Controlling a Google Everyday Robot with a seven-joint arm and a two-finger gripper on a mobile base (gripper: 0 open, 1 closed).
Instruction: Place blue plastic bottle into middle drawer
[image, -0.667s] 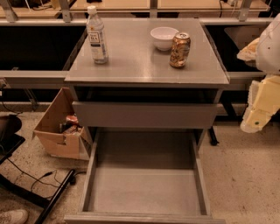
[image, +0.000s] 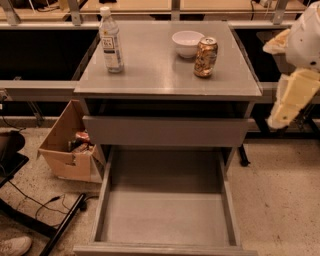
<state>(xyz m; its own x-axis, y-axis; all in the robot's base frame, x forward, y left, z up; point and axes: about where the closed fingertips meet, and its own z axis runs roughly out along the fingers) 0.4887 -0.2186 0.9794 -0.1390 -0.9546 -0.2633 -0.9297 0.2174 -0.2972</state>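
Observation:
The blue plastic bottle (image: 111, 41) is slim and clear, with a white cap and a white-and-bluish label. It stands upright on the front left of the grey cabinet top (image: 150, 75). The middle drawer (image: 165, 215) is pulled out wide open below, and its flat grey floor is bare. My gripper (image: 287, 102), cream and white, hangs at the right edge of the view. It is beside the cabinet's right side, about level with the top, and far from the bottle. It holds nothing that I can see.
A white bowl (image: 187, 42) and a gold-brown drink can (image: 205, 56) stand on the right of the top. A closed drawer front (image: 167, 131) sits above the open drawer. An open cardboard box (image: 70, 147) and a black chair base (image: 30, 220) are on the floor to the left.

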